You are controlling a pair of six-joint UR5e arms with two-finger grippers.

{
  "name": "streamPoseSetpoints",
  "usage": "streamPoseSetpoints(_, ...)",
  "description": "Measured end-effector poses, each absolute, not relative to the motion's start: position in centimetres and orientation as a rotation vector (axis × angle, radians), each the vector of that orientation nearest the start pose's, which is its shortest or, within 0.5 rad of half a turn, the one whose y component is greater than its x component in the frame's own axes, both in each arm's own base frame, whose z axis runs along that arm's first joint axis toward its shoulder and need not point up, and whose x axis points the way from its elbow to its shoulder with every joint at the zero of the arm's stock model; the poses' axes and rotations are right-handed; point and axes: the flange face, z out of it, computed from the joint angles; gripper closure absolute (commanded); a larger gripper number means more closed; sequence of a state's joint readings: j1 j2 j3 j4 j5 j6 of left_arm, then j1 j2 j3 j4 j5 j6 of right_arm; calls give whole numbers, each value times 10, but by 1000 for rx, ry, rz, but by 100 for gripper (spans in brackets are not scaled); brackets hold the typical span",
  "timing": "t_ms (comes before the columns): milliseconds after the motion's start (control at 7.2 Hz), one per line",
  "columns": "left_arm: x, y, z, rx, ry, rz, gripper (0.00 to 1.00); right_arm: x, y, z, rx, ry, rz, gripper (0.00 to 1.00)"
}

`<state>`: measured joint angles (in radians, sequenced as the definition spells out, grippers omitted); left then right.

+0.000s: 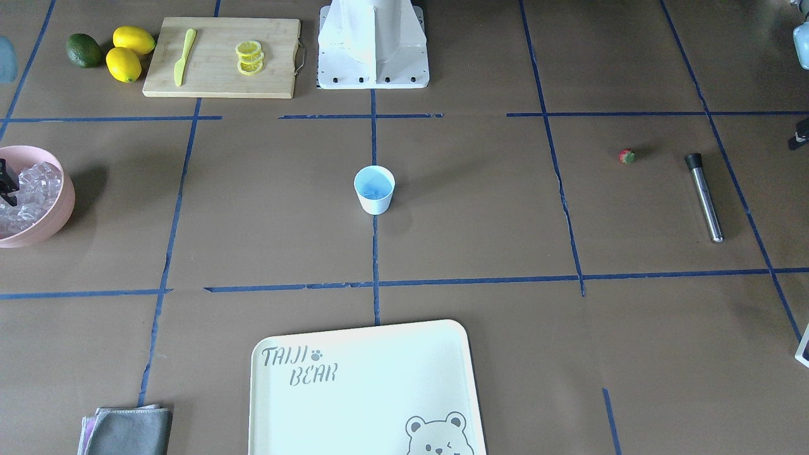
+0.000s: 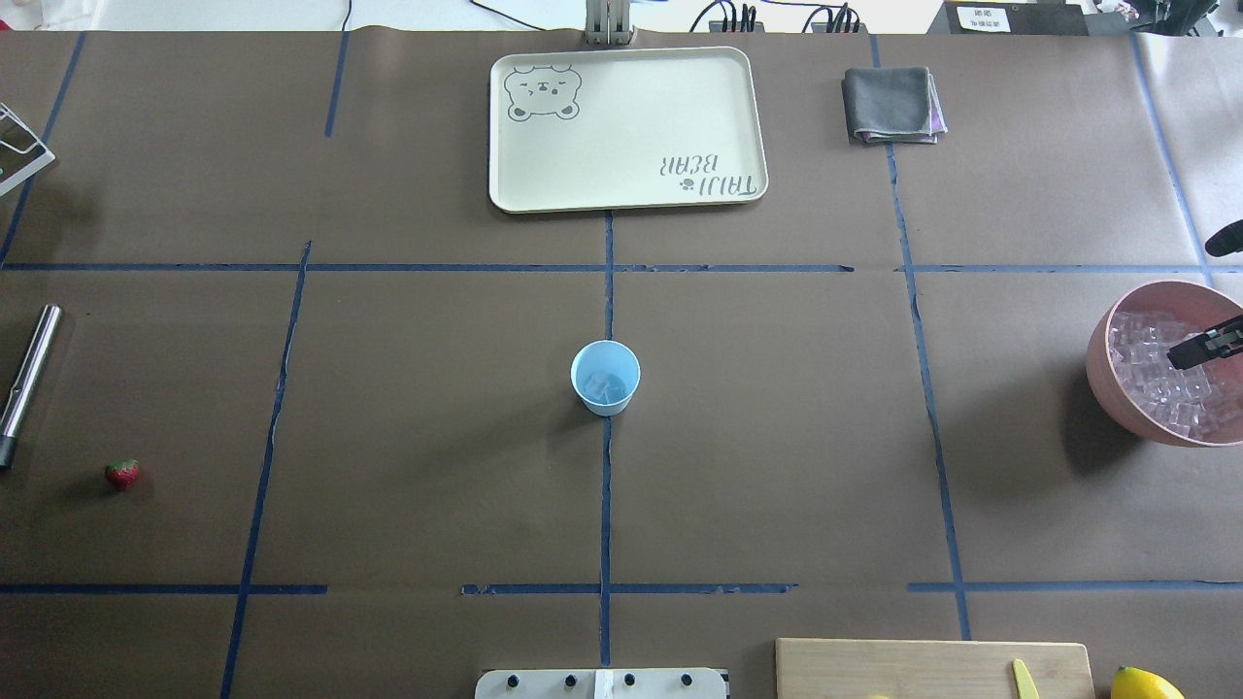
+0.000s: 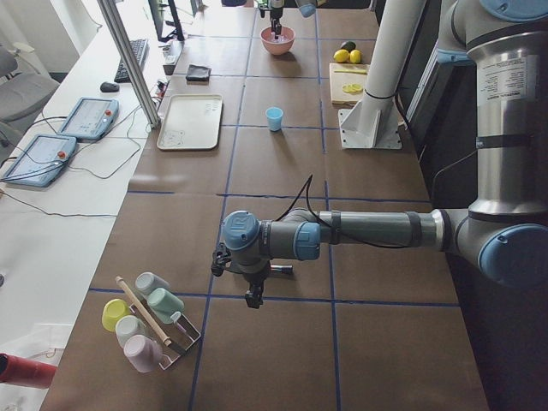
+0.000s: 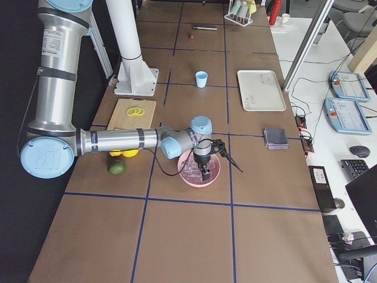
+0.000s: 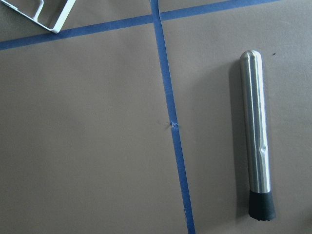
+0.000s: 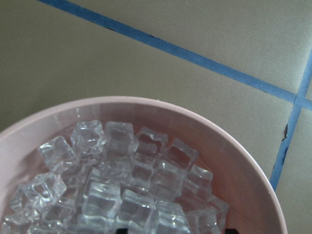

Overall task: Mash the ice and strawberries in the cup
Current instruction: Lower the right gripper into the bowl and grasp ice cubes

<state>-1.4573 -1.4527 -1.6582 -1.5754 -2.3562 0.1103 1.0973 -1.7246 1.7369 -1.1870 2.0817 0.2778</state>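
Right gripper (image 2: 1180, 355) hangs over the pink bowl (image 6: 122, 101). In its wrist view two dark tips just show at the btm edge, set apart. Bowl is round, smooth plastic, heaped w/ ice (image 6: 117, 185): clear glassy cubes w/ rounded corners, piled loose.

Left gripper (image 3: 254, 297) hovers low above the table (image 1: 480, 208) at its left end; can't tell if the fingers are apart or together. Under its wrist cam lies a muddler (image 5: 254, 131): straight brushed-steel cylinder w/ a domed tip & black rubbery cap, flat on the table. Strawberry (image 1: 626, 156) sits on the table near the muddler, not touching; red w/ green top.

Cup (image 1: 374, 189) stands upright at table ctr on a blue tape line, well apart from both grippers. Light blue inside, whitish outside, tapering down. Sth pale & glassy in the btm, too small to tell for sure.

Table is covered in brown paper w/ a blue tape grid. Cream tray (image 1: 366, 385) has a bear print & rounded corners. Bamboo board (image 1: 215, 79) carries a yellow-green plastic knife (image 1: 184, 57) & stacked lemon slices (image 1: 249, 57). Two lemons (image 1: 123, 64) & a dark green fruit (image 1: 84, 50) lie beside it. Folded grey cloth (image 1: 129, 433) lies at the table edge.
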Motion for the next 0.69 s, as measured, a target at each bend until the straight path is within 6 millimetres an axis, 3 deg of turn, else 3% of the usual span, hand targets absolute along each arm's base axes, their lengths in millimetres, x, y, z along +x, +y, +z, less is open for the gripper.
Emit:
streamPoseSetpoints(278,-13,-444,670,-26,787,202,0,-133,-444,615,180,-619,-290,58)
streamPoseSetpoints(556,-13,-444,670,-26,787,202,0,-133,-445,614,182,-620,-291,95)
streamPoseSetpoints(695,-13,-444,670,-26,787,202,0,-133,-445,614,182,-620,-292,98)
